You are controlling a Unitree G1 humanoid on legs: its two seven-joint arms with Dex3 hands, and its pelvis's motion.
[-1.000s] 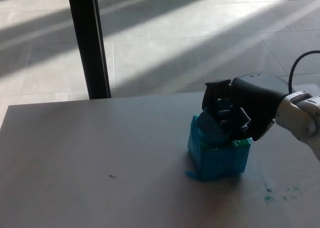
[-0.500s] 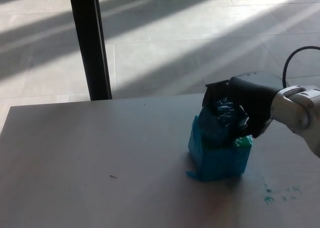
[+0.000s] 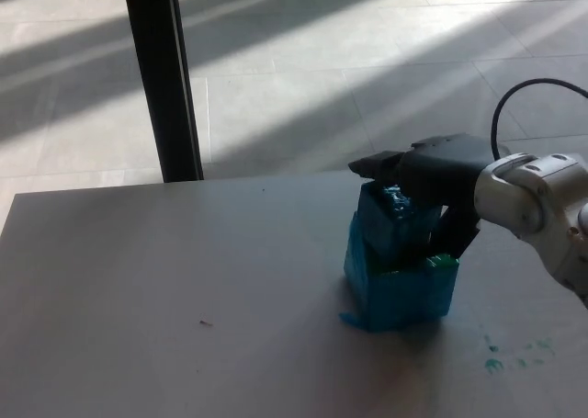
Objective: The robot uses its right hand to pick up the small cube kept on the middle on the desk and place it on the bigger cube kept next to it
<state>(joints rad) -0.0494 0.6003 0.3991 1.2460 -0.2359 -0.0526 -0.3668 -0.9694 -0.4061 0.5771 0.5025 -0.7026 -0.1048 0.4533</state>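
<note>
The small cube [image 3: 393, 223] sits on top of the bigger cube [image 3: 401, 289], right of centre on the desk [image 3: 184, 289], and the right hand [image 3: 432, 175] is directly over it, reaching in from three o'clock. The fingers [image 3: 377, 164] jut out flat toward nine o'clock above the small cube's top face, and a dark part of the hand drops down at the cube's three o'clock side; whether anything presses the cube cannot be told. The hand looks spread apart, not clamped. Compared with a second ago, the fingers have lifted and uncurled off the small cube, whose blue top and front now show, and the wrist has shifted. Teal smudges [image 3: 514, 355] mark the desk at five o'clock of the stack
</note>
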